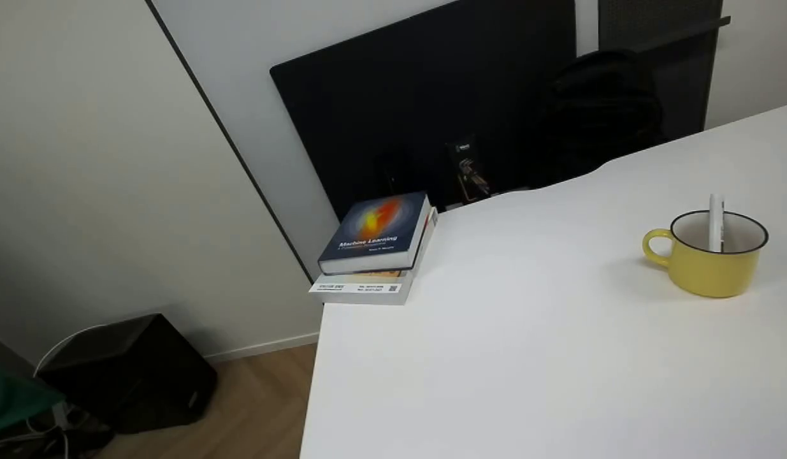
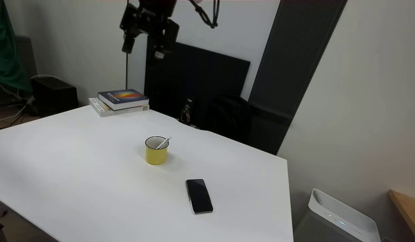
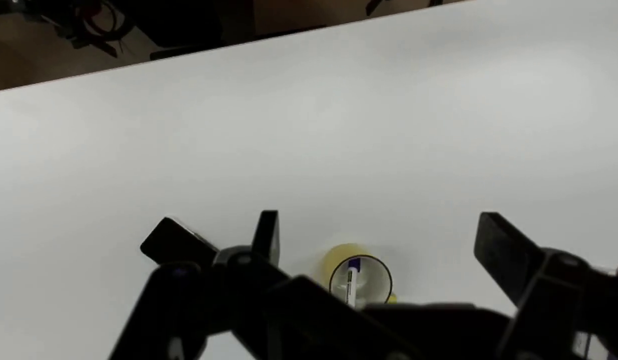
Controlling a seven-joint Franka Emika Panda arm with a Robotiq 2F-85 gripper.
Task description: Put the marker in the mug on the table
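The yellow mug with a dark rim stands upright on the white table in both exterior views (image 1: 712, 274) (image 2: 156, 157) and in the wrist view (image 3: 336, 257). The white marker leans inside the mug, its upper end above the rim, in both exterior views (image 1: 716, 220) (image 2: 164, 143). In the wrist view the marker (image 3: 352, 285) shows its purple cap down in the mug; its other end is hidden behind the gripper. My gripper (image 2: 143, 51) is high above the table, apart from the mug. In the wrist view my gripper (image 3: 379, 215) is wide open with nothing between its fingers.
A black phone (image 2: 199, 196) lies on the table (image 2: 93, 188); it also shows in the wrist view (image 3: 176, 242). Two stacked books (image 1: 375, 233) sit at a table corner, also in an exterior view (image 2: 123, 98). A white appliance (image 2: 341, 218) stands beside the table.
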